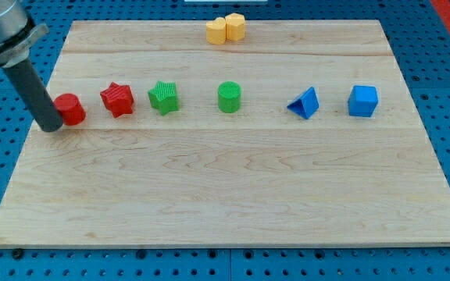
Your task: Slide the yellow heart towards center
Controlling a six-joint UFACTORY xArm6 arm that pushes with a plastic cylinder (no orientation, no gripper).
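tip [53, 127] touching red cylinder [70, 108] | no jaws fitted | yellow heart [216, 31] abutted by yellow block [235, 26]; both could be dragged

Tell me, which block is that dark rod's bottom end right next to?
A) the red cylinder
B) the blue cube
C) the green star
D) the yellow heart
A: my tip sits at the left side of the red cylinder, at the view's left end of the row, far from the yellow heart at the view's top edge.
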